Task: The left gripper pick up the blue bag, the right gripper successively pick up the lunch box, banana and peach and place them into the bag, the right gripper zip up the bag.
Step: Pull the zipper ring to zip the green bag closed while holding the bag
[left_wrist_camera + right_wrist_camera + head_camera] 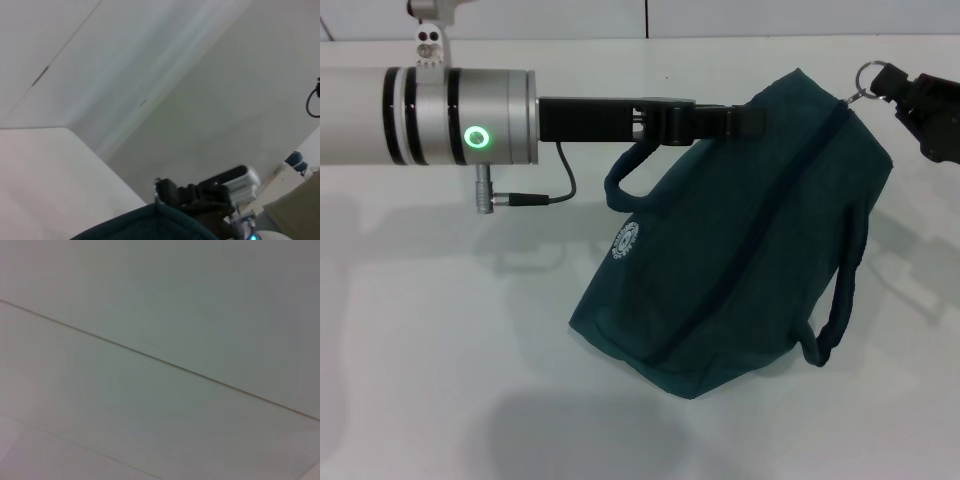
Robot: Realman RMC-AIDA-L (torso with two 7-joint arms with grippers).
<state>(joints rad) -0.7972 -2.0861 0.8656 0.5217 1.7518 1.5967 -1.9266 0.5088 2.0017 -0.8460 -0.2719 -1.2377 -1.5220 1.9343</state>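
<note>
We hold the bag (740, 250) on the table (430, 380), our left gripper (745, 122) clamped on the fabric at its top left edge. Our right gripper (888, 85) is at the far right corner of the bag, pinched together on the ring pull (866, 72) of the zipper (770, 215). That pull sits at the far right end of the dark zipper line, which runs diagonally down toward the near left, so by our reading the zip is already drawn to this end. The right arm is the nearer one to the pull; the left only steadies the bag. The lunch box, banana and peach are not visible; we judge they are inside. The handles (840, 300) hang loose on either side. A small round white logo (626, 240) sits on the left face, but we cannot read its lettering.
</note>
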